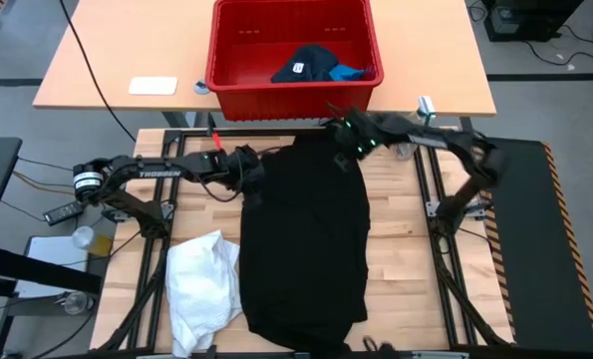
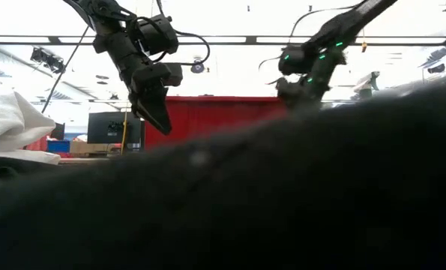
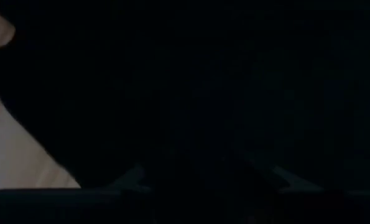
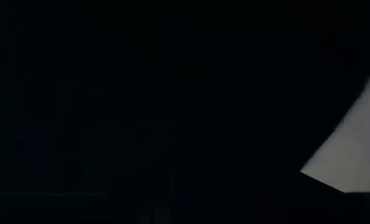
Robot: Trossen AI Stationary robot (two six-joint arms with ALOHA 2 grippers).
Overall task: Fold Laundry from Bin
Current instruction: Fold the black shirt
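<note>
While spread down frame centre, black garment [image 1: 306, 249] flanked at upper corners by left gripper [image 1: 248, 178] and right gripper [image 1: 348, 143] — grip on both impossible to tell.

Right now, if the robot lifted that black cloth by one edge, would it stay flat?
Probably not. The black garment lies spread in soft folds on the table, so it would likely droop and bunch. The crumpled white garment beside it suggests such cloth keeps no shape.

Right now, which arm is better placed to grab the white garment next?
Left. The left gripper is on the white garment's side of the black garment; the right gripper would cross it.
</note>
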